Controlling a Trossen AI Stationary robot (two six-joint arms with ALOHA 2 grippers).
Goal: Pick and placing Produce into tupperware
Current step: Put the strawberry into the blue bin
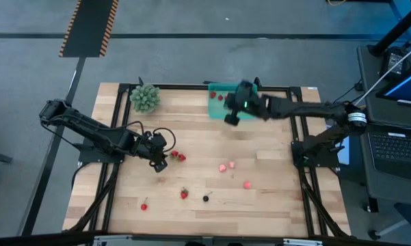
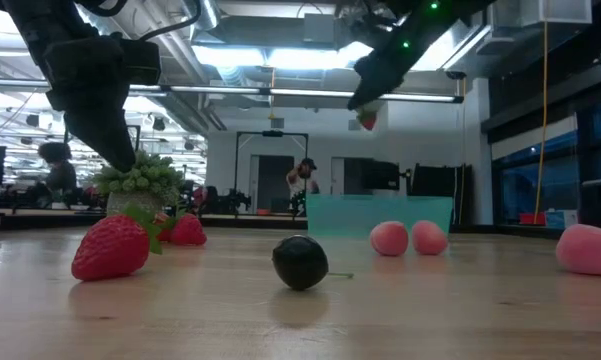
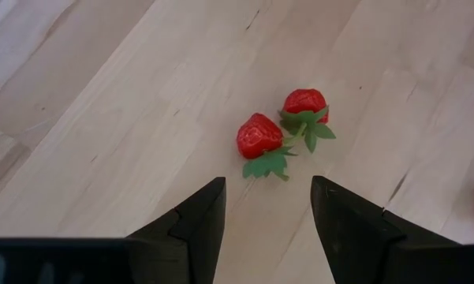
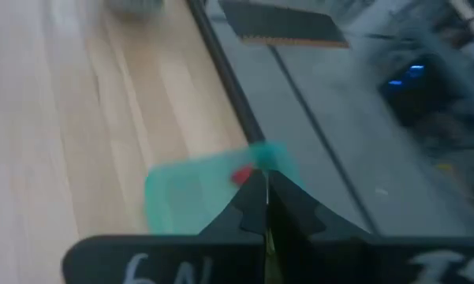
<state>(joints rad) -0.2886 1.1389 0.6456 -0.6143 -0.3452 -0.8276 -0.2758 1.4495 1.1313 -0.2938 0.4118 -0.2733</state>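
Sitting at the far edge of the table, the teal tupperware has at least two red pieces inside it, and its near side is partly covered from above by the right gripper. That gripper's fingers are pressed together; in the low view a small red piece hangs at their tips, high over the tray. The rest of the produce lies loose on the wood: two strawberries side by side just ahead of the left gripper, whose fingers stand apart and hold nothing, hanging close above the table with the pair framed between the tips. Farther toward the near edge are two pink pieces, a third pink one, a strawberry, a dark berry and a small red piece, all well apart from the tray. A bushy green clump stands at the far left corner, well to the side of the tupperware.
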